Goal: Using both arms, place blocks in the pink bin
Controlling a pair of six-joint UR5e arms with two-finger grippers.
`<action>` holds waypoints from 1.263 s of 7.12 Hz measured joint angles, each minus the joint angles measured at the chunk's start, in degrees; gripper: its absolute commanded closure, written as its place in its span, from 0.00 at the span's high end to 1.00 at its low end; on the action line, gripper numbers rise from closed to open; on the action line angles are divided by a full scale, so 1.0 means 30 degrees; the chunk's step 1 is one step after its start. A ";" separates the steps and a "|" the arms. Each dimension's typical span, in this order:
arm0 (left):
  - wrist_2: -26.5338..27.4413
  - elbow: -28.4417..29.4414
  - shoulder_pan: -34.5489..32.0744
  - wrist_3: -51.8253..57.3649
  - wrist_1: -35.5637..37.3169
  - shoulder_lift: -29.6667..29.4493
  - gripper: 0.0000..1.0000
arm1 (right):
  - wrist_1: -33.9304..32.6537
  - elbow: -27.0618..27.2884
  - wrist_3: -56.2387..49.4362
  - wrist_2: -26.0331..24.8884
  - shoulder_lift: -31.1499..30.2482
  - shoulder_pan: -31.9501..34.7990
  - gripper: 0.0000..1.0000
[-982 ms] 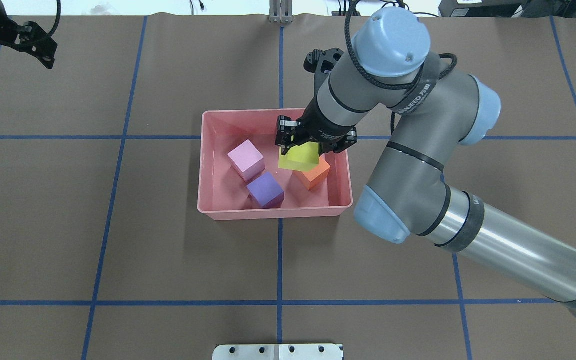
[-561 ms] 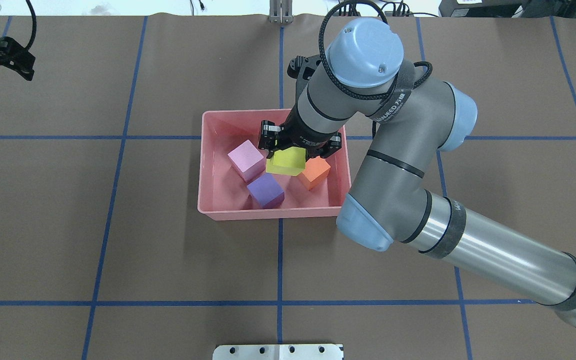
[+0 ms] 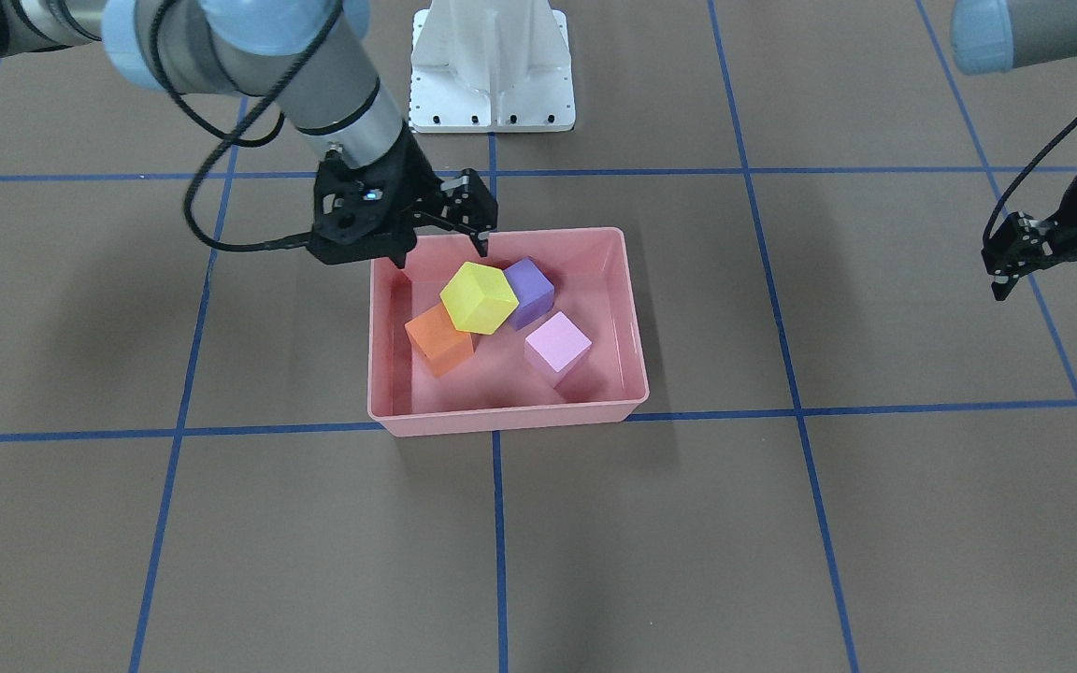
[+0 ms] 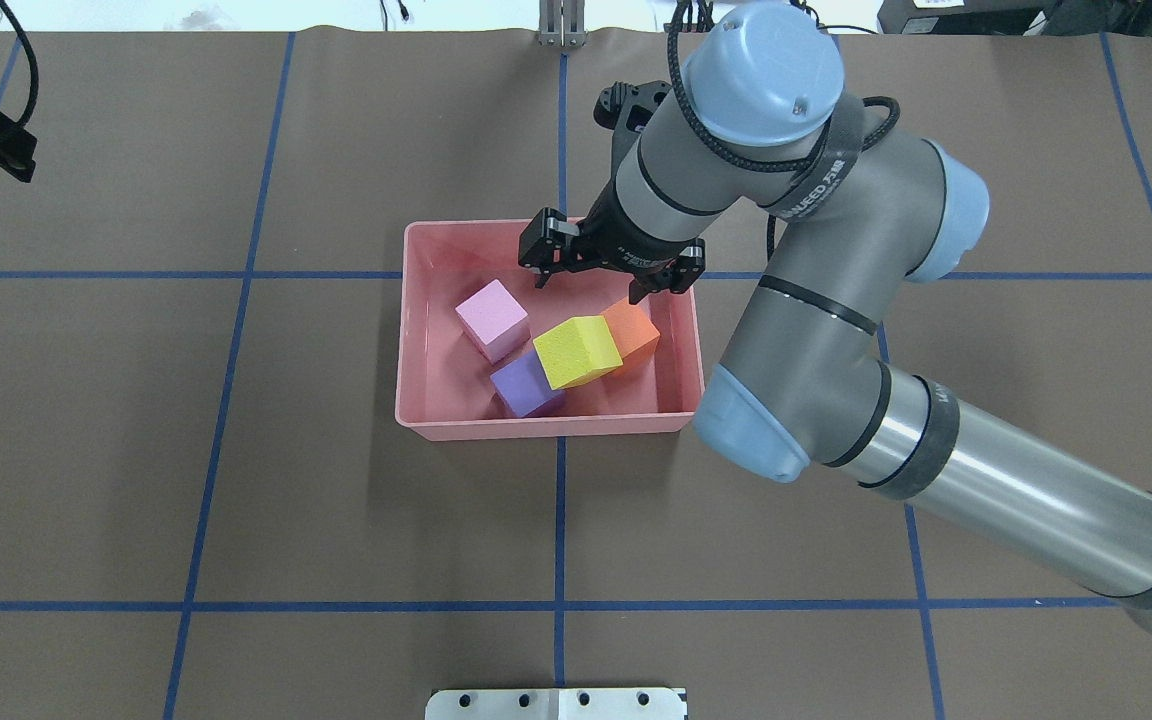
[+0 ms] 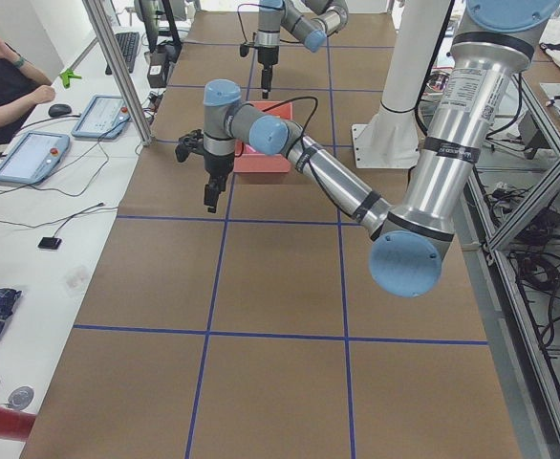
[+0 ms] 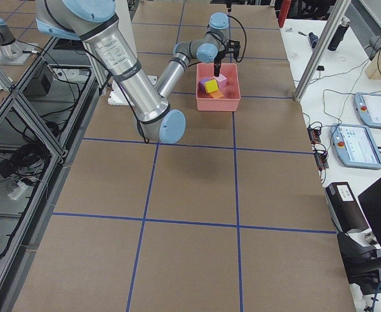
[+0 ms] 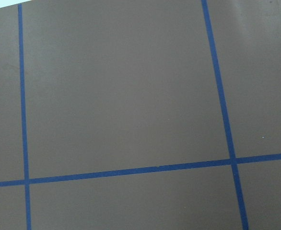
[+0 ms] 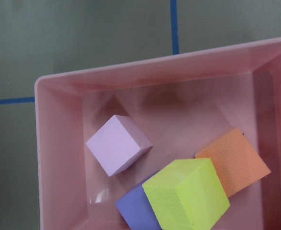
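The pink bin (image 4: 546,428) sits mid-table and holds all four cubes. The yellow cube (image 4: 576,350) lies tilted on top of the purple cube (image 4: 518,390) and the orange cube (image 4: 638,328). The light pink cube (image 4: 492,318) stands apart on the bin floor. My right gripper (image 4: 608,285) is open and empty above the bin's far wall; it also shows in the front view (image 3: 443,254). The right wrist view looks down on the bin (image 8: 59,79) and the yellow cube (image 8: 187,199). My left gripper (image 3: 1053,290) is open and empty, far off to the side.
The white base mount (image 3: 492,65) stands behind the bin. Blue tape lines (image 7: 131,170) cross the brown table. A metal plate (image 4: 556,703) sits at the table edge. An operator (image 5: 3,81) and tablets (image 5: 32,153) are beside the table.
My right gripper opened and let go of the yellow cube, which dropped onto the purple and orange cubes. The right gripper drew back toward the bin's far wall. My left gripper moved further left.
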 measured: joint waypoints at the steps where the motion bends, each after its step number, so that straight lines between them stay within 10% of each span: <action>1: 0.0201 -0.0040 -0.0535 0.0758 -0.0283 0.0409 1.00 | -0.0214 0.0449 -0.1493 0.1805 -0.1412 0.1930 1.00; 7: -0.2065 0.1271 -0.5007 0.5959 -0.0280 0.2678 1.00 | -0.2772 -0.0948 -2.2542 0.3839 -1.0417 1.2761 1.00; 9: -0.2138 0.2042 -0.5546 0.6219 -0.0500 0.3057 1.00 | -0.2598 -0.2312 -2.4183 0.2698 -1.1783 1.4177 1.00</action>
